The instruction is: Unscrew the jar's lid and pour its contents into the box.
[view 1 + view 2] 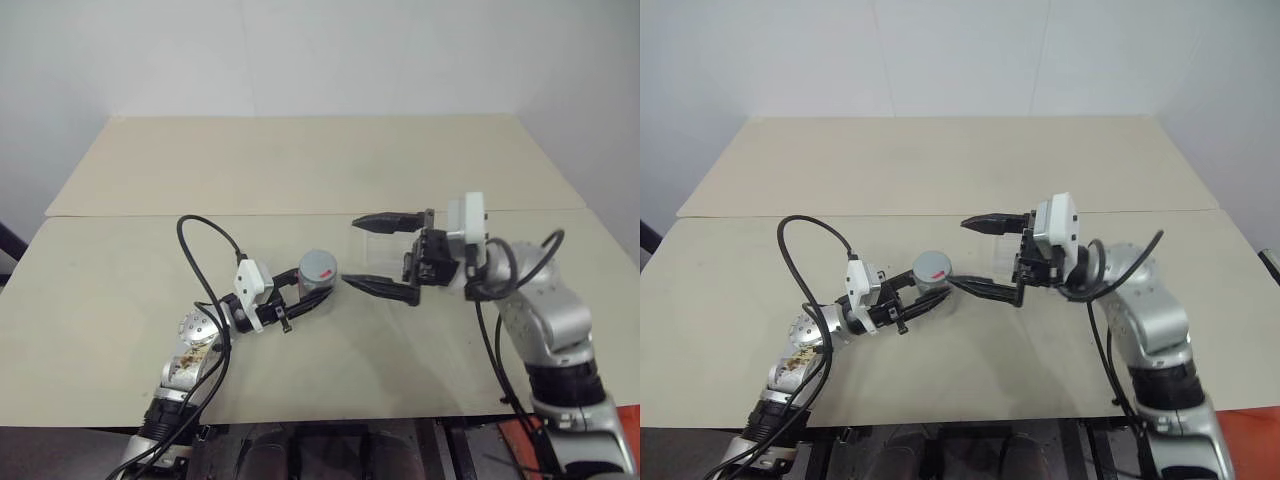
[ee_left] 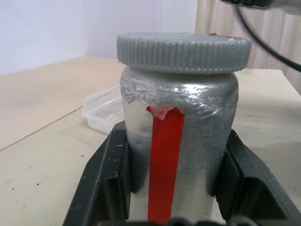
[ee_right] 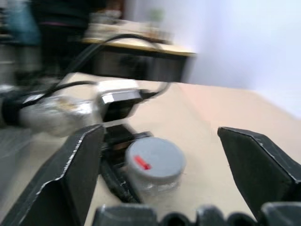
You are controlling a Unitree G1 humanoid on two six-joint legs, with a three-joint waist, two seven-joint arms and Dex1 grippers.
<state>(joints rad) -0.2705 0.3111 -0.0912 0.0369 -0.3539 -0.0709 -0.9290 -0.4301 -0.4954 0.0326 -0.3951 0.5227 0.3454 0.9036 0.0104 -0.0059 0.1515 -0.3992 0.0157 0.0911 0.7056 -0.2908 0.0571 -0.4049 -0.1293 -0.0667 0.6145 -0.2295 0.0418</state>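
Note:
My left gripper (image 1: 312, 292) is shut on the jar (image 2: 197, 141), a silvery cylinder with a red strip, and holds it upright just above the table. The grey ribbed lid (image 2: 183, 49), with a red mark on top, sits on the jar. Whatever the jar contains is hidden inside it. My right gripper (image 1: 350, 252) is open wide and points across at the jar from its right, fingertips a short way from the lid and touching nothing. The box (image 1: 383, 246), a clear shallow tray, lies on the table just beyond the jar, behind the right gripper's fingers.
Two beige tables (image 1: 300, 160) stand end to end, with a seam (image 1: 150, 214) running across just behind the grippers. A white wall rises behind the far table. Black cables (image 1: 205, 235) loop up from both wrists. The near table edge (image 1: 330, 418) lies close below the arms.

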